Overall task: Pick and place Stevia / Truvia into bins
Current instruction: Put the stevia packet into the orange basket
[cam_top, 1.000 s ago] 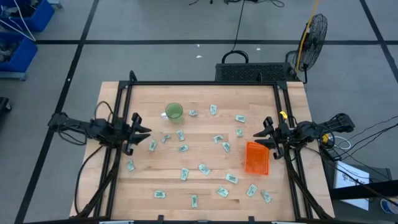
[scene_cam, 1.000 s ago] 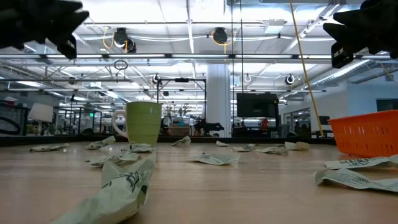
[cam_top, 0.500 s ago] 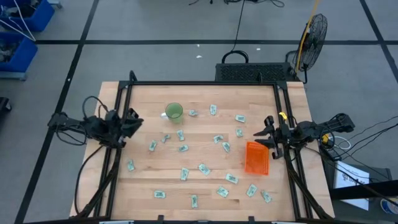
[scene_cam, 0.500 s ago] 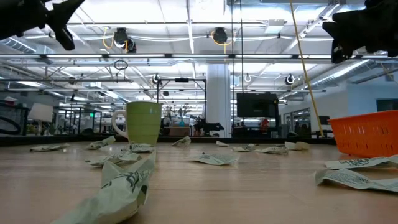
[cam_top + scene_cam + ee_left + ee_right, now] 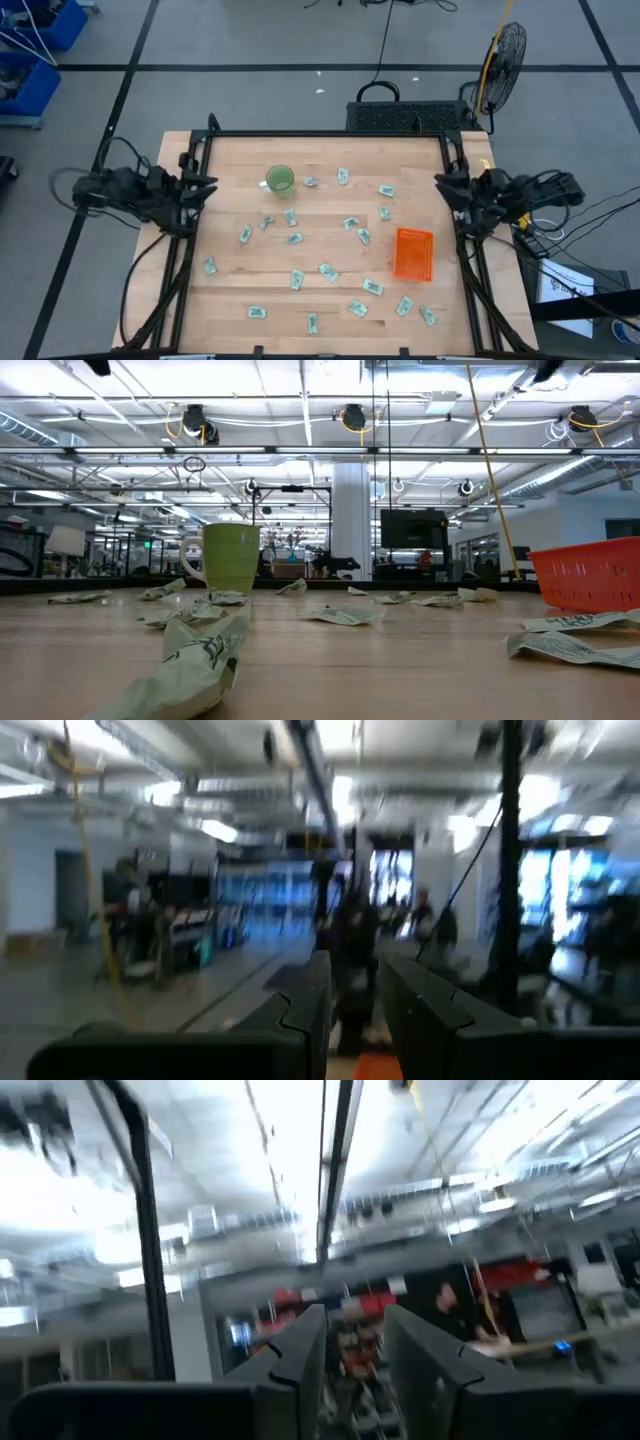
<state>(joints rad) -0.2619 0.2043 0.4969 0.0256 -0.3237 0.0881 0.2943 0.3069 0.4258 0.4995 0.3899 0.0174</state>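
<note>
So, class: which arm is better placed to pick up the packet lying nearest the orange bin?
Probably the right: the right gripper hangs at the table edge nearest the bin and that packet; the left gripper waits opposite.

No legible text anywhere; dark print on the packets (image 5: 195,660) too small to read.

The right gripper (image 5: 352,1342) points up into the room, its two dark fingers (image 5: 300,1350) parted by a narrow gap with nothing between them. Beyond them are a ceiling with bright lights (image 5: 300,1140), a dark upright pole (image 5: 150,1240), and a blurred person (image 5: 448,1312).
</note>
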